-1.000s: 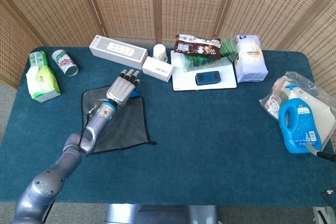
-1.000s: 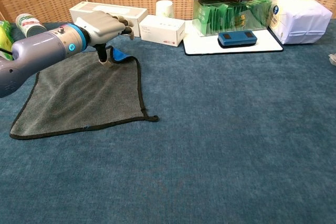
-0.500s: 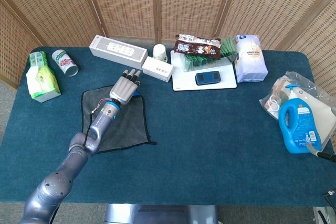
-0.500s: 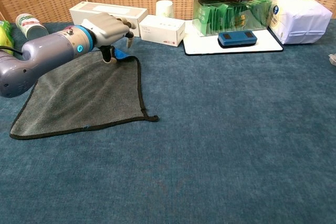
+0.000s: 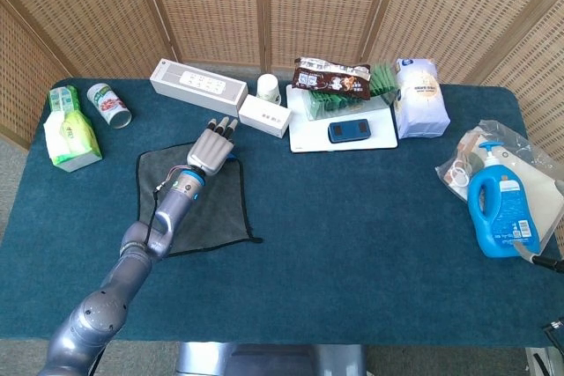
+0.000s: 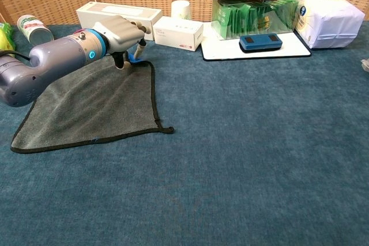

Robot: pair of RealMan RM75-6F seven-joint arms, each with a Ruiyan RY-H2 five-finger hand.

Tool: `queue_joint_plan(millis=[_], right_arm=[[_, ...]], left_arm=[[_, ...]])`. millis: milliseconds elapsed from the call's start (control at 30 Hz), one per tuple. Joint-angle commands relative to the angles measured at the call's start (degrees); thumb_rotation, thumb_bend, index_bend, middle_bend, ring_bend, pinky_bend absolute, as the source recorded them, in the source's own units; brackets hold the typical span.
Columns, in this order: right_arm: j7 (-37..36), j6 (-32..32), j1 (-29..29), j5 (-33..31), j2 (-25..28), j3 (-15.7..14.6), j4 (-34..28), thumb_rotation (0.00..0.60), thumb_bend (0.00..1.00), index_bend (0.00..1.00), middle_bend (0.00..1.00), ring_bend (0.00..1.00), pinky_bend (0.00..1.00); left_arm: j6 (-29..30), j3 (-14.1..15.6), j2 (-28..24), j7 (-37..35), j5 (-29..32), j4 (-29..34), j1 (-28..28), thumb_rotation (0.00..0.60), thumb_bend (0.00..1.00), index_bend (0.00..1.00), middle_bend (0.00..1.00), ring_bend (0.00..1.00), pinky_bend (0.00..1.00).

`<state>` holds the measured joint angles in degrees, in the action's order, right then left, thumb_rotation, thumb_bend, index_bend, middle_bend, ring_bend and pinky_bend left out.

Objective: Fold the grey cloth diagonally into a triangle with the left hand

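Observation:
The grey cloth with dark edging lies spread flat on the blue table, left of centre. My left hand hovers over its far right corner, where a small blue tag shows. The fingers reach out past the corner toward the white boxes. The thumb points down and touches the cloth just inside the edge. The corner lies flat and nothing is lifted. My left forearm crosses the cloth diagonally and hides its middle in the head view. My right hand just shows at the right edge of the head view.
Just beyond the hand stand a long white box, a small white box and a paper cup. A can and tissue pack sit far left. A white tray of goods and a blue bottle lie to the right.
My left hand has lowered a little at the cloth's far right corner, still covering part of the blue tag. The cloth has not moved.

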<state>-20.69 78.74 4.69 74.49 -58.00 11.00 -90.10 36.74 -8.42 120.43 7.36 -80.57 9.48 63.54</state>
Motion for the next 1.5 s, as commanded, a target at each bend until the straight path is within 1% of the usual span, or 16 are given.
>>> queue_joint_plan(millis=[33,333,400,633,933,1033,1200,1233,1267,1367,1433,1500], right_arm=[[-0.2,0.0,0.0,0.2,0.0,0.0,0.0,0.6,0.05,0.0,0.0,0.0,0.0],[-0.6,-0.1,0.1,0.7,0.0,-0.2,-0.1,0.6,0.05,0.0,0.0,0.0,0.0],[-0.6,-0.1,0.1,0.8,0.0,-0.3,-0.1,0.6,0.05,0.0,0.0,0.0,0.0],[-0.8,0.2,0.0,1.2,0.1,-0.4,-0.2,0.6,0.05,0.0,0.0,0.0,0.0],[-0.7,0.0,0.2,1.9,0.0,-0.8,-0.3,0.6,0.05,0.0,0.0,0.0,0.0],[-0.5,0.1,0.2,2.1,-0.1,-0.9,-0.4,0.6,0.05,0.0,0.0,0.0,0.0],[0.2,0.4,0.2,2.5,-0.2,-1.1,-0.8,0.6,0.05,0.0,0.0,0.0,0.0],[0.3,0.4,0.2,2.5,-0.2,-1.2,-0.9,0.6,0.05,0.0,0.0,0.0,0.0],[0.5,0.3,0.3,2.6,-0.2,-1.2,-0.9,0.6,0.05,0.0,0.0,0.0,0.0],[0.8,0.3,0.4,2.9,-0.3,-1.4,-1.0,0.6,0.05,0.0,0.0,0.0,0.0],[1.1,0.2,0.4,3.1,-0.4,-1.6,-1.2,0.6,0.05,0.0,0.0,0.0,0.0],[1.3,0.3,0.4,3.2,-0.4,-1.6,-1.3,0.6,0.05,0.0,0.0,0.0,0.0]], left_arm=[[-0.3,0.0,0.1,0.3,0.2,-0.4,0.1,0.6,0.48,0.5,0.0,0.02,0.2],[-0.1,-0.1,0.1,0.8,0.5,-0.8,0.1,0.6,0.49,0.64,0.0,0.04,0.23],[0.3,0.0,0.0,0.7,0.5,-0.8,0.1,0.6,0.49,0.66,0.0,0.04,0.23],[1.5,0.2,-0.6,0.2,0.3,0.0,-0.2,0.6,0.53,0.67,0.0,0.04,0.23],[9.2,2.5,-4.3,-2.9,-2.2,4.9,-3.7,0.6,0.53,0.68,0.0,0.04,0.23],[12.3,3.4,-7.0,-3.9,-3.1,8.4,-5.6,0.6,0.54,0.68,0.0,0.03,0.23],[18.3,4.4,-13.5,-4.1,-4.0,19.2,-9.7,0.6,0.53,0.68,0.0,0.01,0.23],[18.7,4.5,-14.2,-3.9,-4.1,20.6,-10.1,0.6,0.53,0.68,0.0,0.01,0.23],[19.4,4.5,-15.8,-3.4,-4.0,23.7,-11.0,0.6,0.53,0.69,0.0,0.01,0.23],[20.7,4.6,-18.8,-2.3,-3.8,29.5,-12.3,0.6,0.53,0.69,0.0,0.01,0.22],[22.5,4.9,-22.2,-1.5,-3.8,36.3,-14.1,0.6,0.53,0.69,0.0,0.01,0.22],[22.8,4.8,-25.3,0.0,-3.1,42.3,-15.4,0.6,0.53,0.69,0.0,0.01,0.22]])
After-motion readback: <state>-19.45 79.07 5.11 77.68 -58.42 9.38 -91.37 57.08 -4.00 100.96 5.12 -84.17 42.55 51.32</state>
